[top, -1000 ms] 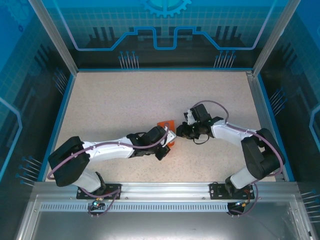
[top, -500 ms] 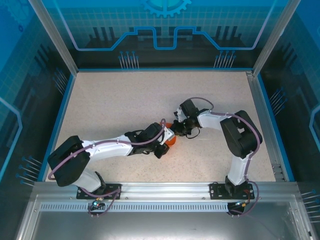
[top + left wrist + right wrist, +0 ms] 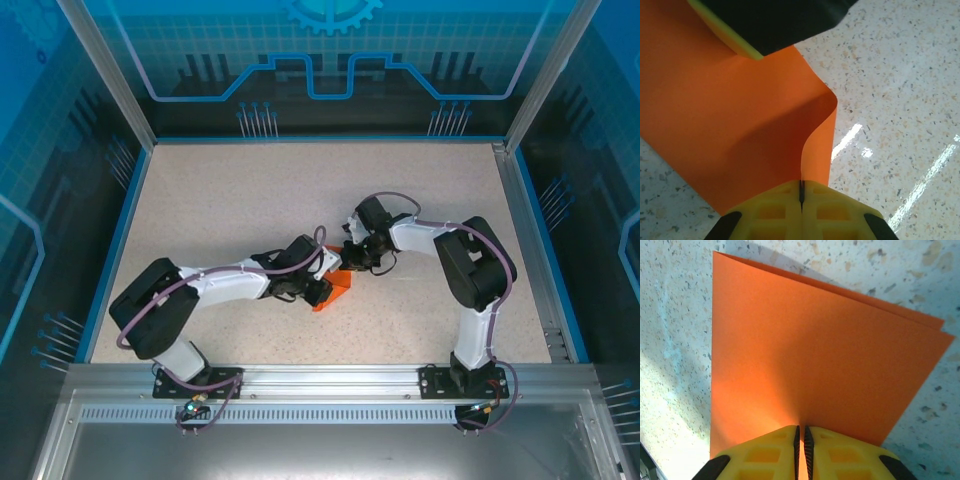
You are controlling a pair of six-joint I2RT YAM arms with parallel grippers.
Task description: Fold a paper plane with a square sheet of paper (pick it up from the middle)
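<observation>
The square sheet of paper [image 3: 333,291] is bright orange and folded, held above the middle of the table between both arms. In the right wrist view the sheet [image 3: 815,350] shows two layers at its far right corner. My right gripper [image 3: 800,431] is slightly open at its near edge. In the left wrist view the paper [image 3: 735,120] bends in a curl, and my left gripper [image 3: 801,187] is shut on that curled edge. From above, the left gripper [image 3: 322,274] and right gripper [image 3: 347,255] almost touch each other over the sheet.
The speckled tabletop [image 3: 230,200] lies open all round the paper. A blue rim [image 3: 120,250] and clear walls enclose it. The right gripper's black and yellow body [image 3: 770,20] hangs close over the sheet in the left wrist view.
The right arm has swung left, bringing its gripper up against the left one. The left arm's elbow has shifted, and more of the orange sheet now hangs out below the left gripper.
</observation>
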